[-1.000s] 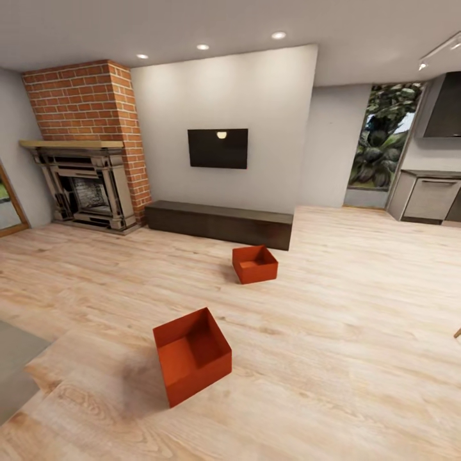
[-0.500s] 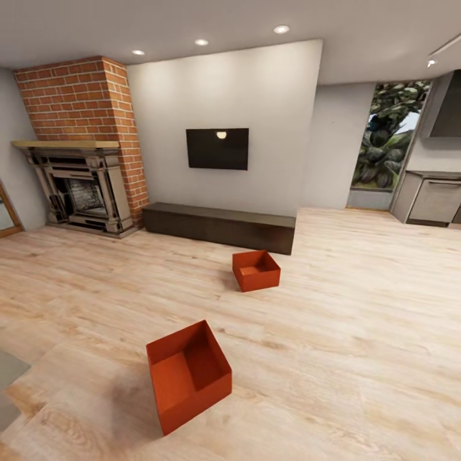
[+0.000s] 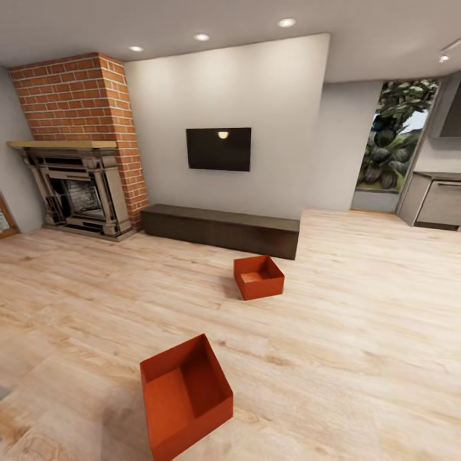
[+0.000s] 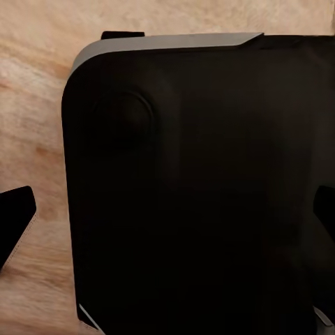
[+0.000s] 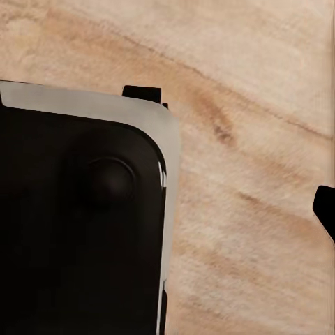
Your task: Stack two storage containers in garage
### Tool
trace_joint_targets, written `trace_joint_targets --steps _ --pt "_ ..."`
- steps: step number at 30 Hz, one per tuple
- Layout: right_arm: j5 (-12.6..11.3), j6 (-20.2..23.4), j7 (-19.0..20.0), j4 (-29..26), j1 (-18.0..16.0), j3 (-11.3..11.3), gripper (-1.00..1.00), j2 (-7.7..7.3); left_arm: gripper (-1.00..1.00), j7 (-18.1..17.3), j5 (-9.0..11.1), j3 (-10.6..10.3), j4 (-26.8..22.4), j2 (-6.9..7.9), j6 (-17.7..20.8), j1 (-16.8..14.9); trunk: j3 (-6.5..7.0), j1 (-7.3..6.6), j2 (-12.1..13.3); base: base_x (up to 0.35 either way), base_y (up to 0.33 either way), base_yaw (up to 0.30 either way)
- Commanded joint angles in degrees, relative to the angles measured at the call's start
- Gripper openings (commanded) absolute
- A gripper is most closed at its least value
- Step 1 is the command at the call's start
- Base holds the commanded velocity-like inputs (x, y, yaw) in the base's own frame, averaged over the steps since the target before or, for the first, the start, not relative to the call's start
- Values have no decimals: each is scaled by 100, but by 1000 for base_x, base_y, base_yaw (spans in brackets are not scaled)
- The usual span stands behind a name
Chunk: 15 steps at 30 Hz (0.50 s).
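I am in the living room; my arms hang tucked over the wood floor (image 5: 251, 105), presumably stowed for driving. Finger tips (image 4: 15, 220) show at frame edges, but I cannot tell either gripper's opening. The near storage container (image 3: 184, 397) sits between 11 and 12 o'clock in the head view, open side up. The far storage container (image 3: 258, 277) lies toward 12 o'clock, near the low cabinet (image 3: 221, 228). Fireplace (image 3: 77, 192) at 10 o'clock. Nothing blocks the approach.

Light wood plank floor (image 3: 358, 333); two storage containers (image 3: 186, 397) (image 3: 258, 277) on it, well apart.
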Motion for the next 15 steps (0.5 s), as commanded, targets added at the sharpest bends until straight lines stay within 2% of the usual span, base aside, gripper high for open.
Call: trace_joint_targets --steps 1,15 --pt "-60 -25 31 10 -4 37 100 -2 100 -5 17 -1 2 1 -17 -2 -5 2 -2 177 0 161" --pt "-60 -25 33 10 -4 39 100 -4 100 -9 43 43 2 5 -19 -2 -5 2 -2 24 -1 259"
